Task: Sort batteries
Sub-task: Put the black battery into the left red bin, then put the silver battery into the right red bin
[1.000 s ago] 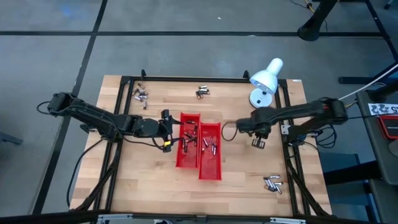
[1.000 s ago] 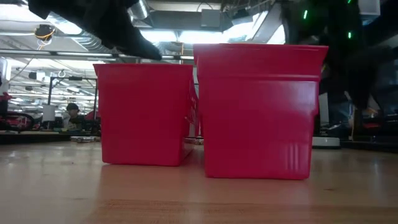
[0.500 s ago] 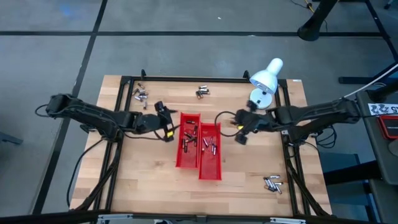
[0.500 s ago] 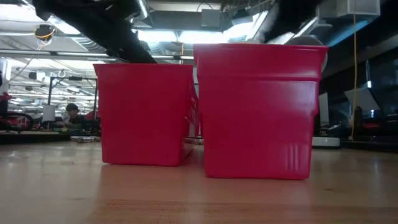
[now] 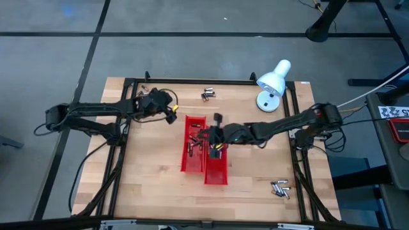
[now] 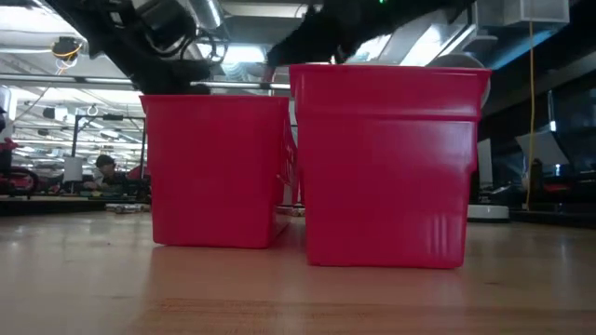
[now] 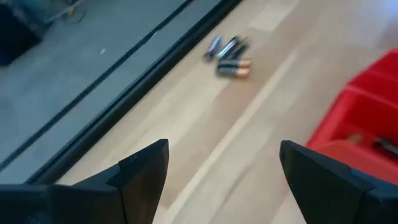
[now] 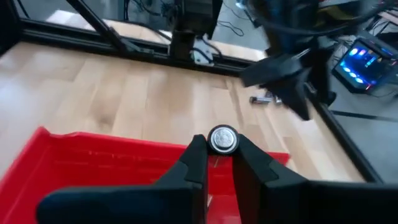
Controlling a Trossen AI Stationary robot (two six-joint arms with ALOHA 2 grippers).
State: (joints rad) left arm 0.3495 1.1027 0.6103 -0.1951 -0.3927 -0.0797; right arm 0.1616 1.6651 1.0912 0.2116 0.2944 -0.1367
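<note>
Now battery pinched in right end effector over trays.

Right arm stretched toward table centre, right gripper pinched closed. Left arm reaches to the far left part, left gripper fingers spread wide.

Two tall red plastic trays are standing side by side at the frame's centre, blocking crossings there. A white dome desk lamp is occupying the upper right. Bare wooden tabletop is lying open lower left.
</note>
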